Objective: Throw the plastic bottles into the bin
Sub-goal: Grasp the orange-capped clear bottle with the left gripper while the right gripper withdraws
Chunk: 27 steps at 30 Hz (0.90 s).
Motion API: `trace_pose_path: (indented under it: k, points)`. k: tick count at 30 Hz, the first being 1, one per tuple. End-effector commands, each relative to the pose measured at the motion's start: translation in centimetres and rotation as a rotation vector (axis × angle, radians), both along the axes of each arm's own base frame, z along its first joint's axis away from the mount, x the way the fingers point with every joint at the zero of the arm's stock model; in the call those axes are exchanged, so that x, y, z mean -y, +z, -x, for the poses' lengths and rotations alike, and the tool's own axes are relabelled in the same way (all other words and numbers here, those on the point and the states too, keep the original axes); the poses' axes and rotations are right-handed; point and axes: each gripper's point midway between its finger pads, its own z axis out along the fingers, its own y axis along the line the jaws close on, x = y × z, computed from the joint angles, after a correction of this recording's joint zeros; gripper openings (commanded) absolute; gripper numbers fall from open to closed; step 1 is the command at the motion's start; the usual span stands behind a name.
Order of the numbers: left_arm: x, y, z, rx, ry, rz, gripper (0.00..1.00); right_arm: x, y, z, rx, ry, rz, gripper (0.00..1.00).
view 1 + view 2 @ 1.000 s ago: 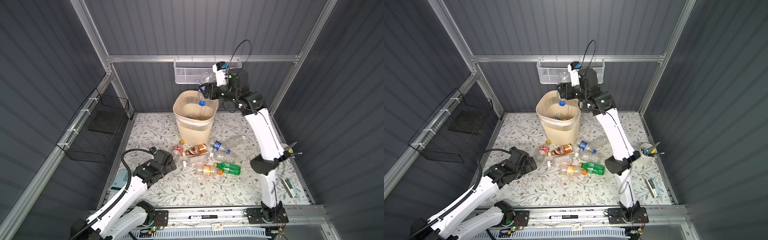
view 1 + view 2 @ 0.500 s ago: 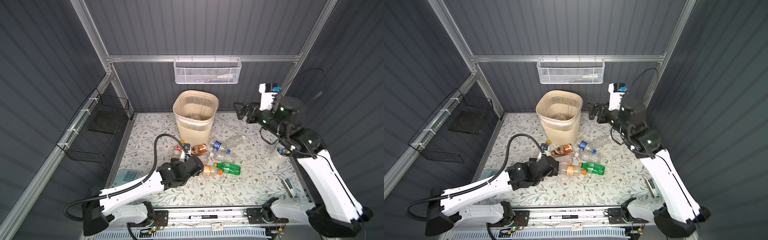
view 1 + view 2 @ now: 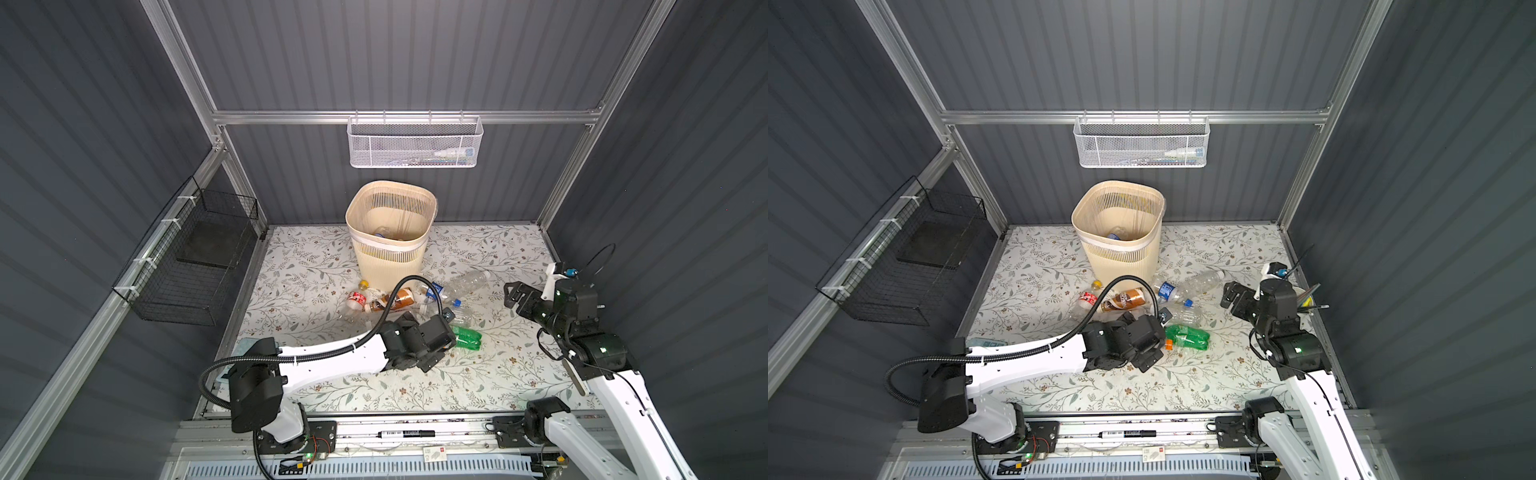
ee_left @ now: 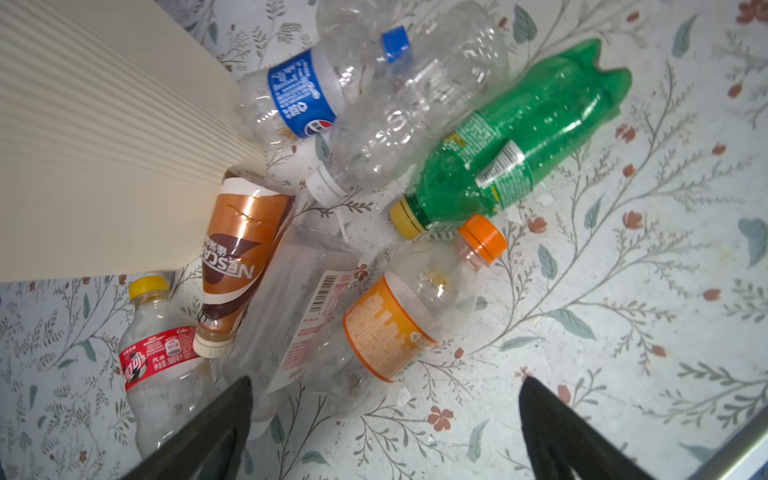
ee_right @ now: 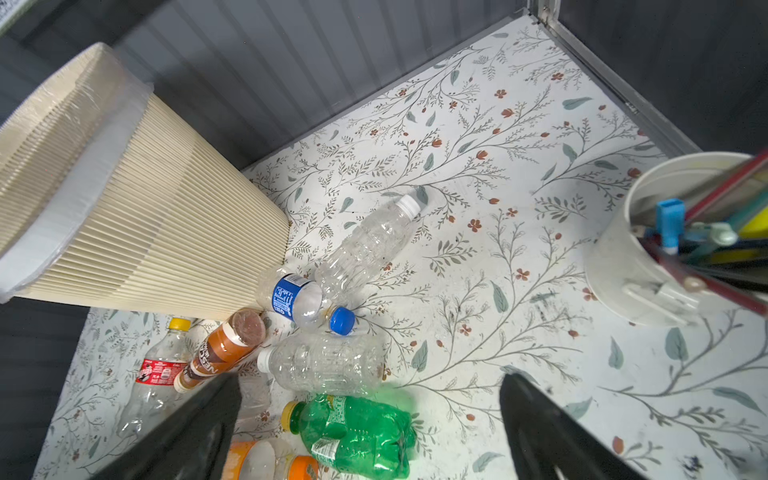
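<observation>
The beige slatted bin (image 3: 388, 266) (image 3: 1121, 259) stands at the back and holds a few plastic bottles (image 3: 384, 232). In front of it lies a pile: a green bottle (image 3: 467, 336) (image 4: 519, 137) (image 5: 353, 432), a clear white-capped one (image 3: 467, 282) (image 5: 370, 245), a blue-labelled one (image 4: 299, 95), a brown one (image 4: 237, 257), a red-labelled one (image 4: 158, 357) and an orange-labelled one (image 4: 395, 320). My left gripper (image 3: 428, 338) (image 4: 384, 384) hangs open and empty over the pile's near side. To the right of the pile, my right gripper (image 3: 515, 297) (image 5: 372, 380) is open and empty in the air.
A white mesh basket (image 3: 415, 143) hangs on the back wall and a black wire basket (image 3: 195, 266) on the left wall. A white cup of pens (image 5: 648, 249) (image 3: 1304, 299) stands by the right wall, close behind my right wrist.
My right gripper let a clear bottle go above the bin, then swung back down to the right. My left arm reached from the front left to over the pile.
</observation>
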Motion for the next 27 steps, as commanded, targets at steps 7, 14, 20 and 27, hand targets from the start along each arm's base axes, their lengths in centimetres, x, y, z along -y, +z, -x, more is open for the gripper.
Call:
trace_pose_path:
  k: [7,14,20,27]
  points:
    - [-0.1,-5.0,0.3,-0.061,-0.264,-0.308,1.0,-0.8,-2.0,-0.6,-0.058,0.023,-0.062,0.99]
    - [-0.1,-6.6,-1.8,-0.056,-0.256,-0.368,1.0,-1.2,-2.7,-1.0,-0.071,0.043,-0.08,0.99]
    - [-0.5,-8.8,-1.7,-0.111,-0.291,-0.429,0.97,-1.3,-3.5,-1.0,-0.093,0.053,-0.084,0.99]
    - [-0.6,-10.2,-0.2,-0.212,-0.318,-0.434,0.83,-1.4,-4.0,-1.2,-0.101,0.061,-0.095,0.99]
